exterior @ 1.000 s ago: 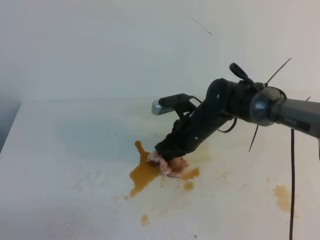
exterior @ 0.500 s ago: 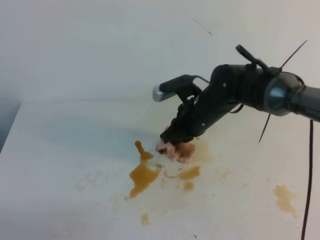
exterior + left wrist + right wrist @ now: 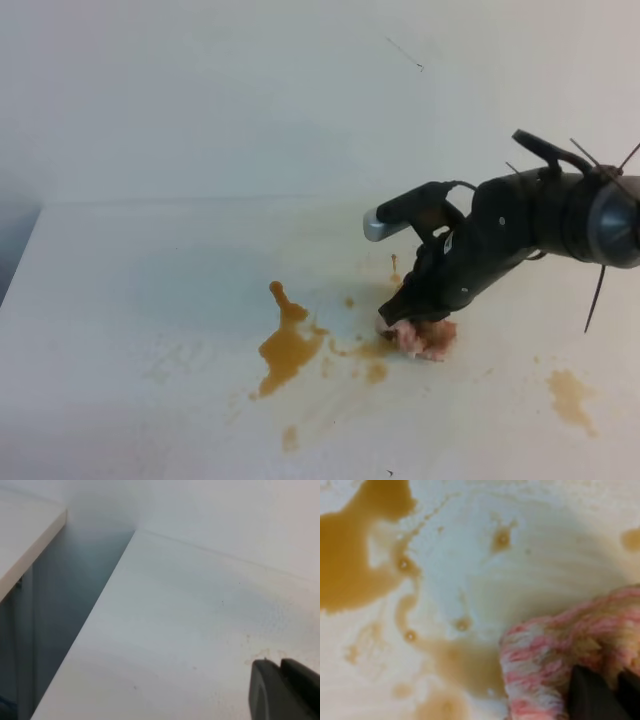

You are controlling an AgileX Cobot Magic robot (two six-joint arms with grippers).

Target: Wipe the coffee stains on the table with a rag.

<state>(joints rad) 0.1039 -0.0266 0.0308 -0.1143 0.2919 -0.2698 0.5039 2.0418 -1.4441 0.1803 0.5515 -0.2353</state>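
Observation:
On the off-white table [image 3: 150,300] my right gripper [image 3: 413,318] points down and is shut on the rag [image 3: 425,338], a pink-orange wad pressed onto the surface. The largest of the coffee stains [image 3: 288,345] lies to the rag's left, with pale streaks running between them. A separate blotch [image 3: 570,392] sits at the far right. In the right wrist view the rag [image 3: 560,645] fills the lower right with the dark fingers [image 3: 590,695] buried in it, and the amber puddle [image 3: 350,565] lies at upper left. Only a black piece of my left gripper [image 3: 287,692] shows, over bare table [image 3: 165,630].
Small drops [image 3: 290,437] lie near the front and one drop [image 3: 395,266] lies behind the rag. A white wall [image 3: 250,90] rises behind the table. In the left wrist view the table's left edge [image 3: 95,615] drops into a gap beside another white surface [image 3: 25,535].
My right gripper has dragged the rag from the big stain's right side up and then rightward. The brown patches where it passed are now thinner, paler smears.

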